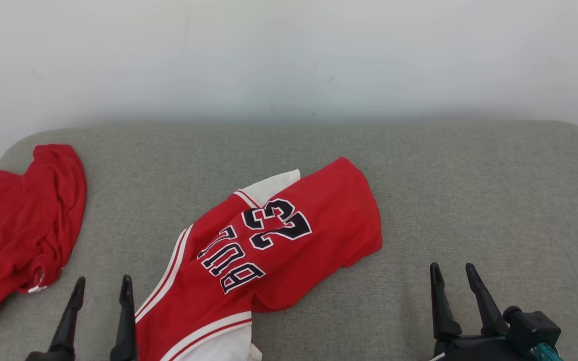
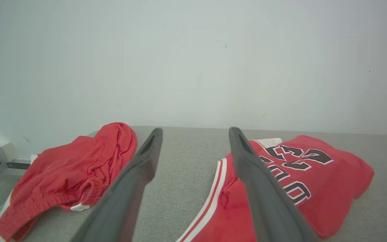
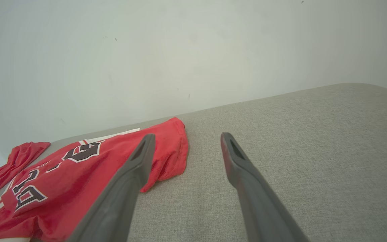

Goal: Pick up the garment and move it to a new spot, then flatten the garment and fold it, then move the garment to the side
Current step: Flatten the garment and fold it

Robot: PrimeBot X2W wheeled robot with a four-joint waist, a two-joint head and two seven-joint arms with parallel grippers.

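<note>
A tabletop [image 1: 469, 190] covered with grey fabric stands before a plain white wall [image 1: 289, 50]. Nearest to the robot, the left gripper [image 1: 104, 278] is at the lower left with its fingers spread and nothing between them, just beside the near edge of the garment. The right gripper [image 1: 452, 265] is at the lower right, also spread and empty, above bare fabric. The garment, a red jersey [image 1: 279, 240] with white trim and dark numbers, lies crumpled in the middle. Further left lies another red garment [image 1: 23, 220], apart from it.
</note>
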